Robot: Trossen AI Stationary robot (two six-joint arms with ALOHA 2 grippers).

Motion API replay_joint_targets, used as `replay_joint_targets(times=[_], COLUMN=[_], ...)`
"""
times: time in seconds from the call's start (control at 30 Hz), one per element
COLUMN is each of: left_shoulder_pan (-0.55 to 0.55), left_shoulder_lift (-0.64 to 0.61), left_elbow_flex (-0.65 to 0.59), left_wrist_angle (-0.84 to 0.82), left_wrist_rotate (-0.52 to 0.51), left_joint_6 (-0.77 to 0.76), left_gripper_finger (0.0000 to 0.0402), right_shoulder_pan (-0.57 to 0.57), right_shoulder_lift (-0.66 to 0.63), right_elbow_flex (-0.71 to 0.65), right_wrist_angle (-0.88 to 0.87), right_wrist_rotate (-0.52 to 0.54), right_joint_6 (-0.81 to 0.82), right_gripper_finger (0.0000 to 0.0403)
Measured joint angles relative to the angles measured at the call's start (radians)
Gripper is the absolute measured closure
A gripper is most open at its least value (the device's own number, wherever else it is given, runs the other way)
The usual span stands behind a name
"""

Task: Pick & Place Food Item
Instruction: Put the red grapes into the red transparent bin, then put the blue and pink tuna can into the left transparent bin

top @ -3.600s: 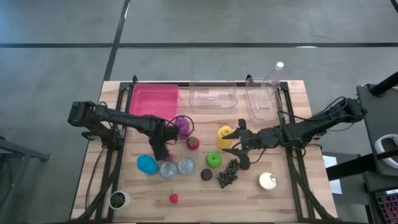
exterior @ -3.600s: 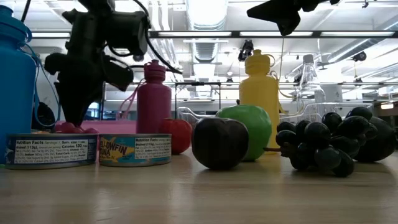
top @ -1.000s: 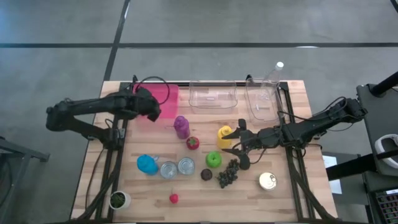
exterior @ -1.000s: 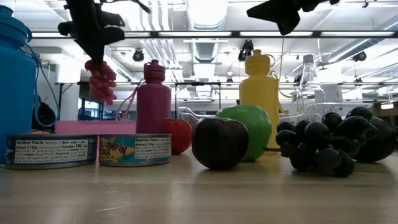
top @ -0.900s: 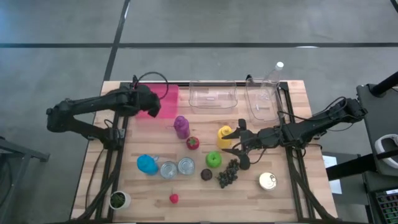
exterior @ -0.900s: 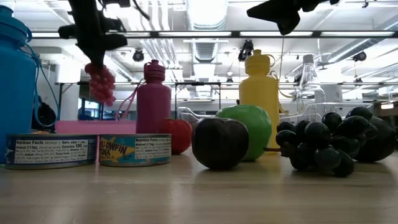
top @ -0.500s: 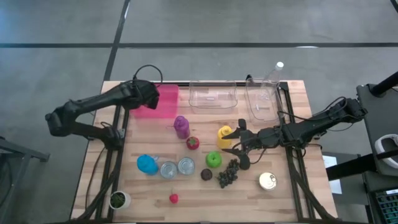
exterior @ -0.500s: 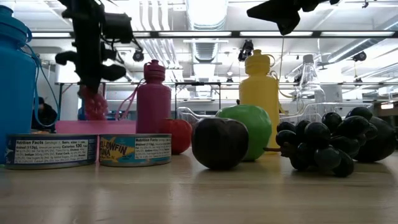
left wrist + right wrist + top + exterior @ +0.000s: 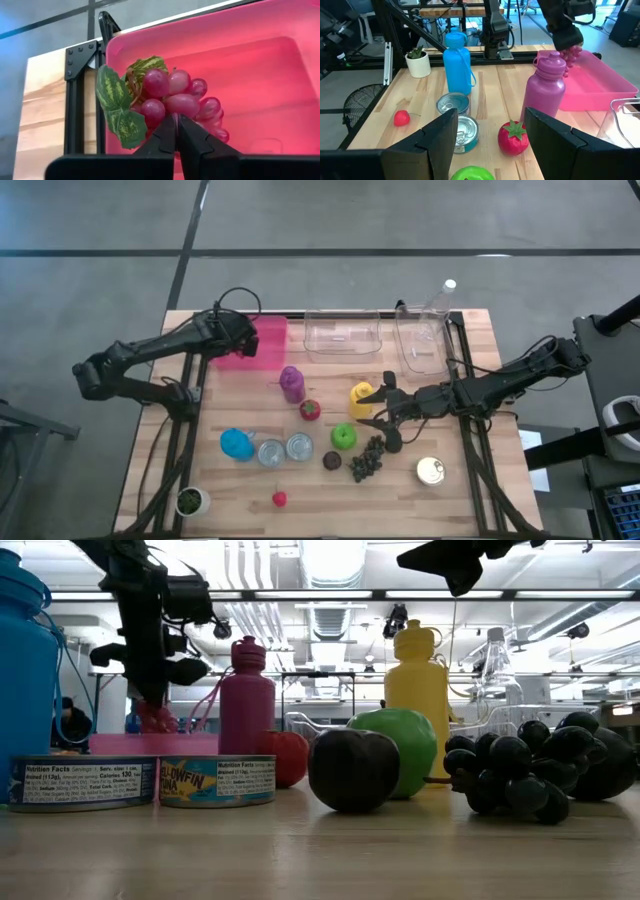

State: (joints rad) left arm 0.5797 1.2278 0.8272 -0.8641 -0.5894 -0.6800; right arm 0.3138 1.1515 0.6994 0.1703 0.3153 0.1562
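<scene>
- Carried from the middle of the bench to its far left corner, the pink grape bunch (image 9: 172, 102) now hangs in the left gripper (image 9: 176, 131), whose jaws are pinched shut on its berries.
- Directly beneath lies the pink bin (image 9: 262, 343), the bunch drooping into it, near its left wall.
- Right gripper (image 9: 384, 418), jaws partly open and empty, waits mid-bench above the black grapes (image 9: 366, 461).

Left arm reaching toward far-left corner, left gripper (image 9: 175, 131) fingers pinching tight. Right arm lying extended mid-surface, right gripper (image 9: 381, 408) fingers standing apart.
</scene>
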Motion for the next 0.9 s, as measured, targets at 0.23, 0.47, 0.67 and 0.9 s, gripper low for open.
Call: replay_joint_targets(times=[0.23, 0.47, 0.67, 0.9], left_shoulder_pan=[0.000, 0.000, 0.000, 0.000], left_shoulder_lift=[0.000, 0.000, 0.000, -0.001], left_elbow_flex=[0.000, 0.000, 0.000, 0.009], left_wrist_angle=[0.001, 0.001, 0.000, -0.004], left_wrist_rotate=[0.043, 0.051, 0.051, 0.052], left_joint_6=[-0.009, -0.027, -0.027, -0.026], left_gripper_finger=[0.0357, 0.0303, 0.0270, 0.0253], right_shoulder_pan=[0.000, 0.000, 0.000, 0.000], right_shoulder_lift=[0.000, 0.000, 0.000, 0.000], right_elbow_flex=[0.000, 0.000, 0.000, 0.000], right_wrist_angle=[0.000, 0.000, 0.000, 0.000], right_wrist_rotate=[0.000, 0.000, 0.000, 0.000], right_joint_6=[0.000, 0.000, 0.000, 0.000], right_gripper_finger=[0.0179, 0.0179, 0.0179, 0.0179])
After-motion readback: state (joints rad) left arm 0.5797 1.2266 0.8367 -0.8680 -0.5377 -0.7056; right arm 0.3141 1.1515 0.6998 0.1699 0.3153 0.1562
